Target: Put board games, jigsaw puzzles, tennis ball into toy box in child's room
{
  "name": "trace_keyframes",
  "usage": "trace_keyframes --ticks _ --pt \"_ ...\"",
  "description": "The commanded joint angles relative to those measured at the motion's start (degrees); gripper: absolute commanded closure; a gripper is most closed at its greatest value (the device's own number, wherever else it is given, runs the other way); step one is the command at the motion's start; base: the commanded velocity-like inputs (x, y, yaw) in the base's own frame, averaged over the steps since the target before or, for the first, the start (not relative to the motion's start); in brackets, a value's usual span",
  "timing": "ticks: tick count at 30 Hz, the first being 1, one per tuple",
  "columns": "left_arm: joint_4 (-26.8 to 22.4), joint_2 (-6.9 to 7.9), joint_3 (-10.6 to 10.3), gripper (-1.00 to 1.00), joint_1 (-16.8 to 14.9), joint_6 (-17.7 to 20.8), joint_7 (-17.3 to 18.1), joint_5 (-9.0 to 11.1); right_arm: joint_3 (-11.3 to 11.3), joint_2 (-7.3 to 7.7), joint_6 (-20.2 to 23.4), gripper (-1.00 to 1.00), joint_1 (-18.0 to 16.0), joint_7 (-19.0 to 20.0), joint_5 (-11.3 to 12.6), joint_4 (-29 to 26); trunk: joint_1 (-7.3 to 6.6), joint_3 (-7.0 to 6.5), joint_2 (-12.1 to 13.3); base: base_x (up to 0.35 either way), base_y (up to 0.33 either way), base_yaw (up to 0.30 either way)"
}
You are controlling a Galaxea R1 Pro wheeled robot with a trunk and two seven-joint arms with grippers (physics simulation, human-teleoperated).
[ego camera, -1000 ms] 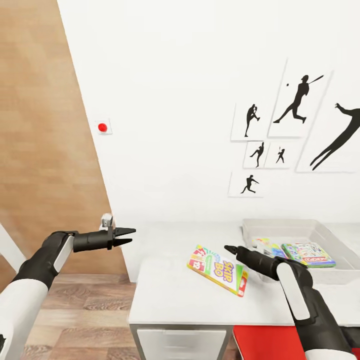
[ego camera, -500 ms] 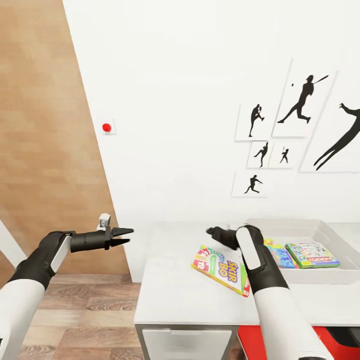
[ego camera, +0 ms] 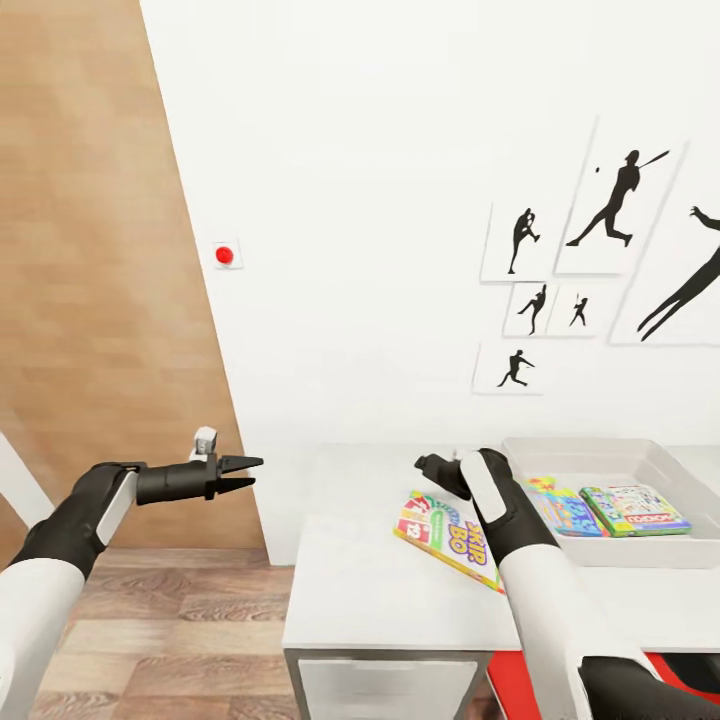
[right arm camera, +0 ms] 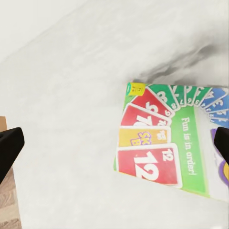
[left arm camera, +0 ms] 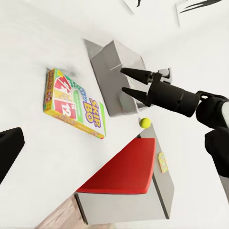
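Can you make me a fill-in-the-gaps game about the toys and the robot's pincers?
1. The SKIP BO box lies on the ____, outside the toy box.
2. The toy box holds ____ colourful toys.
3. The left pincer holds ____.
4. The tennis ball is coloured ____.

Missing words: table; two; nothing; yellow-green

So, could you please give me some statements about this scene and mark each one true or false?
1. The SKIP BO box lies inside the toy box. False: it lies on the table, outside the tub.
2. The Monopoly box is in the toy box. True.
3. The left gripper holds the tennis ball. False: it is open and empty.
4. Baseball silhouette pictures hang on the wall. True.
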State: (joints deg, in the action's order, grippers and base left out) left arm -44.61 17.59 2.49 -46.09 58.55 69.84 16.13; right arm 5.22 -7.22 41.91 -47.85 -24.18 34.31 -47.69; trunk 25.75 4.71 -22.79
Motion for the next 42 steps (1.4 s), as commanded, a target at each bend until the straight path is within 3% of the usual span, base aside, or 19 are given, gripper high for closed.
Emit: trace_keyframes --ticks 1,8,22,42 --pt "0.0 0.03 0.0 -1.00 -0.1 0.3 0.1 0.1 0.1 -0.04 0.0 -1.00 -0.1 -0.6 0.6 0.0 0.04 0.14 -0.1 0.000 0.076 0.000" --pt "0.0 0.12 0.0 -1.00 -0.1 0.3 0.2 0.1 0.1 0.17 -0.4 -1.00 -0.2 -0.7 0.5 0.6 0.04 0.14 -0.1 0.000 0.027 0.000" --pt "0.0 0.17 0.1 -1.00 -0.1 0.3 0.1 0.0 0.2 2.51 -1.4 -1.00 -0.2 -0.7 0.6 0.9 0.04 0.93 -0.1 0.010 0.002 0.000" --pt "0.1 0.86 0.1 -1.00 -0.1 0.3 0.2 0.1 0.2 2.95 -1.6 -1.00 -0.2 -0.7 0.6 0.9 0.04 2.77 -0.1 0.103 0.045 0.000"
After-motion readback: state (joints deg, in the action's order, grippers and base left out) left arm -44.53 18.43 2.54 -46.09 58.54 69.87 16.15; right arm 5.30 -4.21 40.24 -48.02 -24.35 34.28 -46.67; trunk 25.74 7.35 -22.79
